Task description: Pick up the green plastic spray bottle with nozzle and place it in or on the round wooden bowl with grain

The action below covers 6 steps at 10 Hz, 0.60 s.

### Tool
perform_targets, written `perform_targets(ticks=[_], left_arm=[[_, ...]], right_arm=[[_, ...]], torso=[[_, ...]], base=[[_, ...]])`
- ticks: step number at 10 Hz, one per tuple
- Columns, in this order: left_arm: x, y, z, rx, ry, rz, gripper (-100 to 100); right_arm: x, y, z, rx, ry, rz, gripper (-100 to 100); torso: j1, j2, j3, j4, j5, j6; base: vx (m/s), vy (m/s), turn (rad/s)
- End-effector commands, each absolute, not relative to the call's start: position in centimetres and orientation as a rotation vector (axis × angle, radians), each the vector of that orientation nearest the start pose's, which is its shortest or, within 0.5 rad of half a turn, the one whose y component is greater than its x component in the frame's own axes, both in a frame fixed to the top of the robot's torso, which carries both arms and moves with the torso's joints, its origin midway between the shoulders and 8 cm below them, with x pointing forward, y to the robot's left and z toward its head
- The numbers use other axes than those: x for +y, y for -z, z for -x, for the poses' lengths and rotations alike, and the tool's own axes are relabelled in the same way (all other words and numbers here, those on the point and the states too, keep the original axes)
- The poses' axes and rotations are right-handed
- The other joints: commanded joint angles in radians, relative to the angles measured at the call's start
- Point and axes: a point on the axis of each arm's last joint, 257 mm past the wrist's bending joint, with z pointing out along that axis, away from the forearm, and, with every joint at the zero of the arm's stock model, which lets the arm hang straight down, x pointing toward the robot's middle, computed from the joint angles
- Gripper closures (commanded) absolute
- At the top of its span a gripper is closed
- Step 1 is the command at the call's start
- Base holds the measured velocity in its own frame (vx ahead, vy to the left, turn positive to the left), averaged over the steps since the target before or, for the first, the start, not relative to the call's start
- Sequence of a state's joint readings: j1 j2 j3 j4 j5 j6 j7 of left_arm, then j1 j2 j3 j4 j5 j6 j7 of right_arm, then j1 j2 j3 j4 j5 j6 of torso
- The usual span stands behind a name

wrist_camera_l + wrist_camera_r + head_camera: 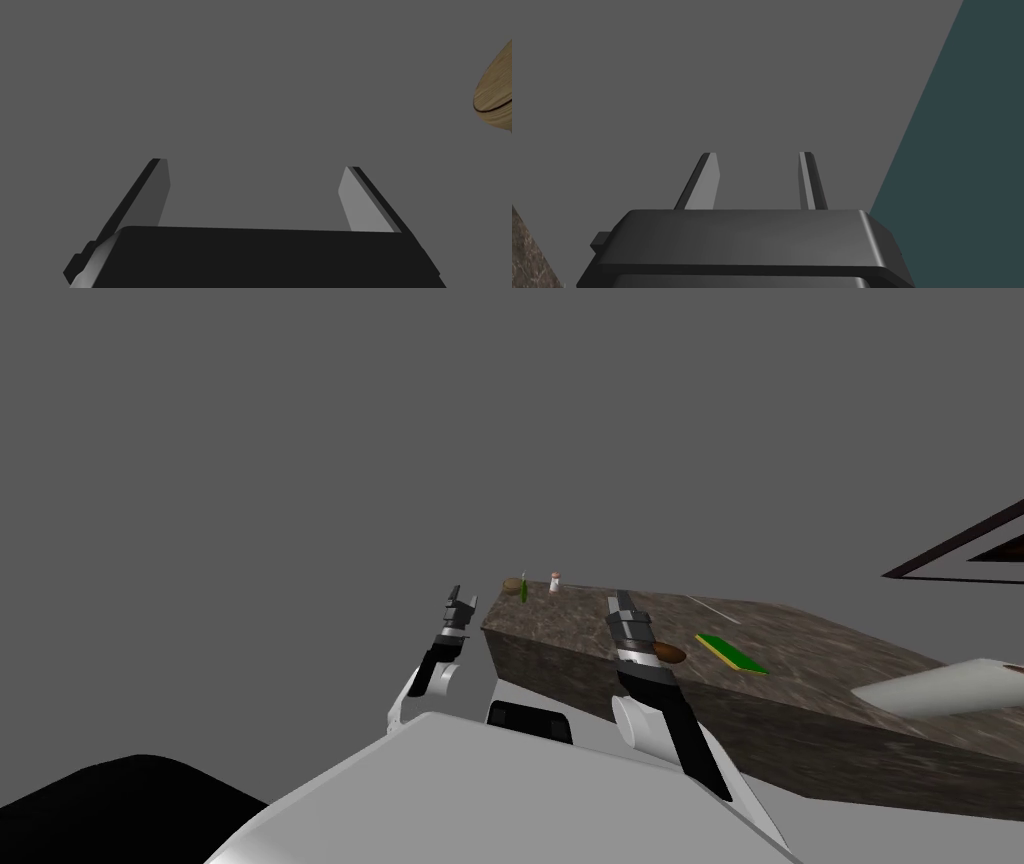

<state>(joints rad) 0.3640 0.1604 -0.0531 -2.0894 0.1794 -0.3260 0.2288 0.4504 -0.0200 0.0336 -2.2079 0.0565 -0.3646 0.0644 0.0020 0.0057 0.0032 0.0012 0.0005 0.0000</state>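
Left gripper (456, 598) is held wide and empty, just off the desk (800, 638) edge. Right gripper (620, 600) is held over the desk, narrowed, empty. Bottle (523, 589) is seen upright at the far corner, just beside the bowl (511, 586). Both are likely out of reach, so arms are probably parked for an approach.

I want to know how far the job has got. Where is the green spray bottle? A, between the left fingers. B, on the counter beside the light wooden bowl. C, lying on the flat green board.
B: the green spray bottle is on the counter at its far corner, next to the light wooden bowl; nothing sits between the fingers of the left gripper or the right gripper.
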Motion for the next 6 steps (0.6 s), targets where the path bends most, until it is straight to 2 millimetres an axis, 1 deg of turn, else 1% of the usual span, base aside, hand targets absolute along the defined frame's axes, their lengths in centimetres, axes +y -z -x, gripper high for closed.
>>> perform_targets(ticks=[1, 2, 3, 4, 6], left_arm=[[26.1, 6.3, -42.5, 0.760, 1.634, 1.004, -100], [26.1, 7.3, -43.6, 0.762, 1.658, 1.040, -100], [26.0, 7.5, -44.5, 0.753, 1.690, 1.065, -100], [26.1, 8.3, -44.7, 0.761, 1.681, 1.079, -100], [26.0, 9.1, -46.7, 0.741, 1.742, 1.144, -100]], right_arm=[[-26.1, 2.0, -38.5, 0.795, -1.216, -0.711, 0], [-26.1, 2.0, -38.5, 0.795, -1.216, -0.711, 0], [-26.1, 2.0, -38.5, 0.795, -1.216, -0.711, 0], [-26.1, 2.0, -38.5, 0.795, -1.216, -0.711, 0], [-26.1, 2.0, -38.5, 0.795, -1.216, -0.711, 0]], torso=[[0.000, 0.000, 0.000, 0.000, 0.000, 0.000], [-0.001, -0.001, 0.000, 0.000, 0.000, 0.000], [-0.002, 0.000, 0.000, 0.000, 0.000, 0.000], [-0.002, 0.002, 0.001, 0.000, 0.000, 0.000], [-0.001, 0.000, 0.000, 0.000, 0.000, 0.000]], base=[[-0.080, 0.005, -0.002], [-0.087, 0.000, 0.007], [-0.135, 0.005, 0.009], [-0.101, 0.010, -0.002], [-0.091, 0.007, 0.004]])
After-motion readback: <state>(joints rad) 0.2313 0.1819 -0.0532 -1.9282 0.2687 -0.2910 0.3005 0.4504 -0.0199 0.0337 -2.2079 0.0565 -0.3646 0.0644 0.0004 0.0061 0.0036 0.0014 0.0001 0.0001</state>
